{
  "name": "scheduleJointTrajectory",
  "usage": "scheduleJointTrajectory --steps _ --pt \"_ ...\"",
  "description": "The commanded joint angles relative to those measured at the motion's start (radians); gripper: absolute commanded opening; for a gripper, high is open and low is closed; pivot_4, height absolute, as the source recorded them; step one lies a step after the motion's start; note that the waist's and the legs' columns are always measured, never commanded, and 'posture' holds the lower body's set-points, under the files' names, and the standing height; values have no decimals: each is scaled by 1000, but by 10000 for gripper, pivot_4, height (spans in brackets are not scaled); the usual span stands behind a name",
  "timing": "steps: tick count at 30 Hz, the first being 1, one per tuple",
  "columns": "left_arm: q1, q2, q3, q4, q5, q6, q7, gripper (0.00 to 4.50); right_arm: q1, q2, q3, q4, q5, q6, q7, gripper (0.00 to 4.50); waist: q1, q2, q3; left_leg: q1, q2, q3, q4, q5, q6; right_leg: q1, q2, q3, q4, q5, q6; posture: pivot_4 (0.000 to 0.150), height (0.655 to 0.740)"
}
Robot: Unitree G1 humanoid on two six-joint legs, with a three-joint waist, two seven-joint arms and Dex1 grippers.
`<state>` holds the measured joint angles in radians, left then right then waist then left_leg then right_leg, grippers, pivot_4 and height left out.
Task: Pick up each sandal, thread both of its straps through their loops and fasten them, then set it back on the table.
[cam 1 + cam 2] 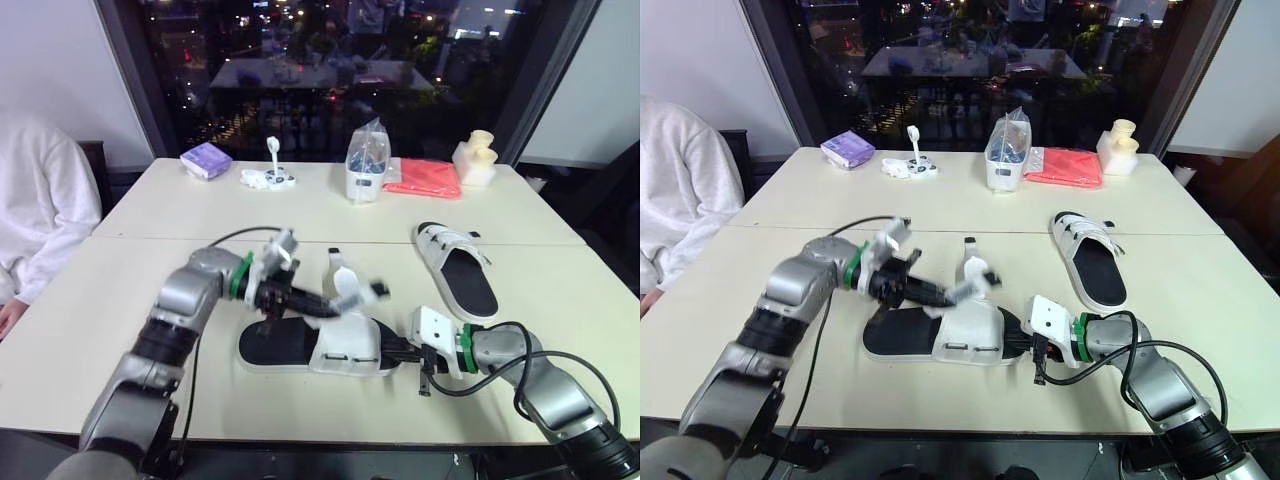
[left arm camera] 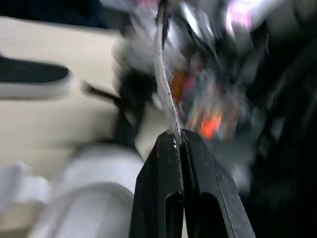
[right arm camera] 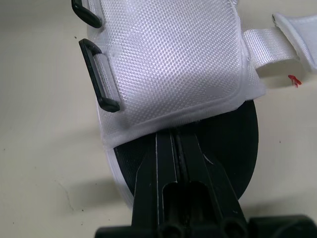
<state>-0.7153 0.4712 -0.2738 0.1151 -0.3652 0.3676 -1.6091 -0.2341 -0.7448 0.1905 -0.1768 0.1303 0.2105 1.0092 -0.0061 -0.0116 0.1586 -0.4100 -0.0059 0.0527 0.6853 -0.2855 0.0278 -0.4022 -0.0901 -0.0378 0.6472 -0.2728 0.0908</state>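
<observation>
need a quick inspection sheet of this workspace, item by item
surface: cream table, two tops butted together
job's things: near sandal flat, one strap lifted, unfastened; far sandal apart to the right
clutter: purple packet, white gadget, clear bag, red cloth, cream blocks along the far side
grippers: left pincer shut on strap; right pincer shut over near sandal's sole
cables: left arm's cable; right arm's cable looping
surroundings: person's white sleeve; dark window
</observation>
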Motion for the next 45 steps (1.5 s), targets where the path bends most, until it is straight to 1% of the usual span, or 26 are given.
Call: scheduleJointTrajectory --steps 1,2,5,7,8,9,12,13,15,18,19,22,23,25,27,29,31,34,38,41,45 --pt "19 -15 -65 -25 124 -448 -5 637 -6 -4 -5 4 -5 -10 8 0 3 0 0 0 0 0 0 0 1 0 -1 0 0 -1 -1 1500 7400" --pt "23 -18 -77 -7 146 -542 -5 637 -7 -4 -6 6 -4 -10 9 0 3 0 0 0 -1 0 0 -2 3 -1 -2 0 0 -1 -2 1500 7400" --pt "22 30 -154 32 150 -754 -5 637 -1 -4 -2 11 -6 -16 14 0 -3 0 0 0 -1 0 -2 -2 3 -1 -2 0 0 -1 -2 1500 7400" --pt "19 65 -197 55 149 -888 -5 6034 0 -5 0 13 -6 -18 19 0 -6 0 0 0 -1 0 -3 -2 3 -2 -2 0 0 0 -1 1500 7400" --pt "14 83 -216 68 152 -934 -5 9371 -1 -6 1 13 -6 -18 22 0 -8 1 0 0 -1 0 -3 -2 3 -2 -2 0 0 0 0 1500 7400" --pt "8 103 -232 80 156 -974 -5 13923 -2 -6 0 14 -5 -18 24 0 -7 1 0 0 -1 0 -3 -2 3 -2 -2 0 0 0 0 1500 7400" --pt "-3 154 -249 97 155 -1057 -5 29241 -7 -8 0 17 -6 -19 31 0 -7 1 0 0 -1 0 -3 -2 3 -2 -2 0 0 0 0 1500 7400" --pt "-4 175 -243 91 150 -1070 -5 35112 -9 -10 -1 20 -6 -20 34 0 -7 1 0 0 -1 0 -3 -2 3 -2 -2 0 0 0 0 1500 7400" --pt "-5 211 -227 78 135 -1070 -5 44649 -12 -11 -1 25 -7 -24 39 0 -7 1 0 0 -1 0 -3 -2 3 -2 -2 0 0 0 0 1500 7400" --pt "3 224 -161 59 105 -946 47 44649 -18 -9 0 36 -10 -31 43 0 -6 1 0 0 -1 0 -3 -2 3 -2 -2 -1 0 0 0 1500 7400" --pt "9 219 -128 47 89 -858 101 44649 -22 -8 1 43 -12 -35 44 0 -6 1 0 0 -1 0 -3 -2 3 -2 -2 -1 0 0 0 1500 7400" --pt "44 244 -30 -39 -39 -447 248 44649 -32 0 6 58 -20 -45 42 0 -6 1 0 0 -1 0 -2 -2 4 -1 -2 -1 0 1 1 1500 7400" --pt "54 263 -6 -65 -81 -334 263 44649 -34 1 6 60 -21 -47 42 0 -6 1 0 0 -1 0 -2 -2 4 -1 -1 -1 0 1 1 1500 7400" --pt "80 315 30 -123 -164 -114 274 44649 -33 0 7 62 -20 -51 43 0 -9 1 0 0 -1 0 -2 -2 4 -1 0 -1 0 1 1 1500 7400" --pt "109 376 54 -179 -273 122 267 44649 -32 -1 8 63 -19 -55 43 0 -9 1 0 0 0 0 -2 -2 4 -1 2 -1 1 0 1 1500 7400" --pt "156 452 68 -243 -393 329 218 44649 -34 -4 9 64 -19 -53 47 0 -8 1 0 0 0 0 -2 -2 4 -1 2 -1 1 0 2 1500 7400" --pt "226 497 86 -303 -474 462 215 44649 -36 -5 10 65 -20 -54 48 0 -8 1 0 0 0 0 -2 -2 4 -1 2 -1 1 0 2 1500 7400" --pt "324 512 96 -369 -539 586 252 44649 -37 -6 11 65 -27 -60 46 0 -5 1 0 1 0 0 -2 -2 4 0 2 -1 1 0 1 1500 7400" --pt "369 467 92 -399 -579 699 319 44649 -35 -6 10 56 -23 -55 49 0 -2 0 1 1 0 -1 -2 -2 4 1 1 -1 0 0 1 1500 7400" --pt "379 434 42 -401 -514 689 353 44649 -30 -5 11 49 -24 -53 48 0 -4 0 1 2 0 -1 -2 -2 4 1 1 -1 0 0 1 1500 7400" --pt "376 384 -4 -358 -431 678 414 44649 -23 -2 12 36 -23 -47 45 0 -4 1 1 2 0 -1 -2 -2 4 1 1 -1 0 -1 -2 1500 7400"
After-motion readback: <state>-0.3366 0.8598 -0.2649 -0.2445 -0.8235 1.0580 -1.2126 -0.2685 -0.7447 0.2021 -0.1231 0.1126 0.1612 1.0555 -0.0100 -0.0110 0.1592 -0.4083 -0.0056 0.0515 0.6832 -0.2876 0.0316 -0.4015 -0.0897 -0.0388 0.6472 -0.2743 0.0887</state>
